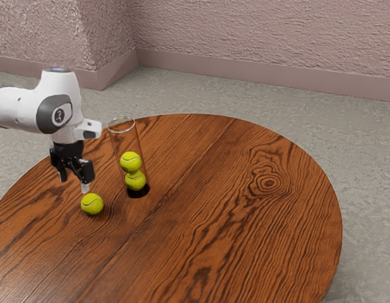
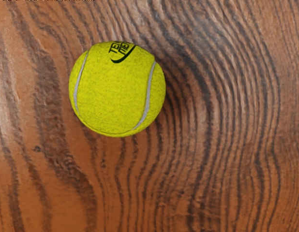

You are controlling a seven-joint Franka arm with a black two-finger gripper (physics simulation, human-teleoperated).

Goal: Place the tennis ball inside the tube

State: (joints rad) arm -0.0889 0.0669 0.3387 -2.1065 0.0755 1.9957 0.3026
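My black gripper [image 1: 74, 180] points down above the table, its two fingers apart with nothing between them. A loose yellow-green tennis ball [image 1: 92, 204] lies on the wood just below and toward the exterior view's right of the fingers. In the wrist view the same ball [image 2: 117, 89] has grey seams and dark lettering. A clear tube [image 1: 122, 130] with a dark base stands upright beside it, toward the exterior view's right. Inside the tube are an upper ball [image 1: 130, 161] and a lower ball [image 1: 135, 181].
The round wooden table [image 1: 245, 221] has a curved edge toward the exterior view's right. The tube's rim [image 1: 121, 120] stands higher than my fingertips, close to the hand. Behind the table are a grey floor [image 1: 245, 104] and a pinkish textured wall [image 1: 264, 38].
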